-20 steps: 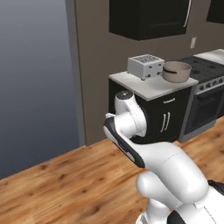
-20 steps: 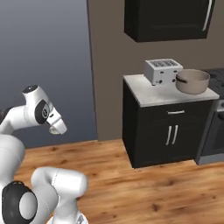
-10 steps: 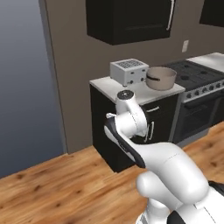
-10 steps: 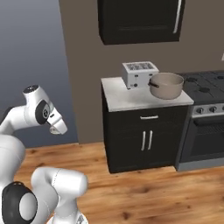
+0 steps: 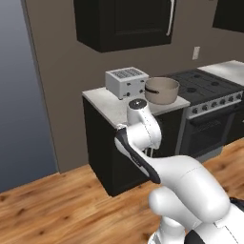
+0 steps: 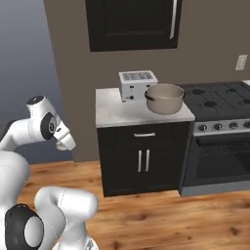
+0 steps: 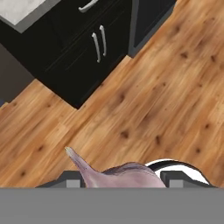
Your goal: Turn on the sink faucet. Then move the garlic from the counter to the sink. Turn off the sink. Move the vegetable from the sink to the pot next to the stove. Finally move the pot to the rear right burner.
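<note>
A pot (image 6: 164,98) stands on the counter (image 6: 114,112), touching a toaster (image 6: 137,84) at its 10 o'clock.

Warm wood-grain planks on the floor (image 7: 166,87), a soft sheen over the knots, and the cabinet (image 6: 141,161) fronts are matt black with slim brushed-metal handles. The counter (image 6: 114,110) looks like pale speckled stone, the pot (image 6: 165,98) dull beige metal, the toaster (image 6: 137,84) satin silver. The garlic (image 7: 118,175) shows papery, mauve-tinged skin.
</note>
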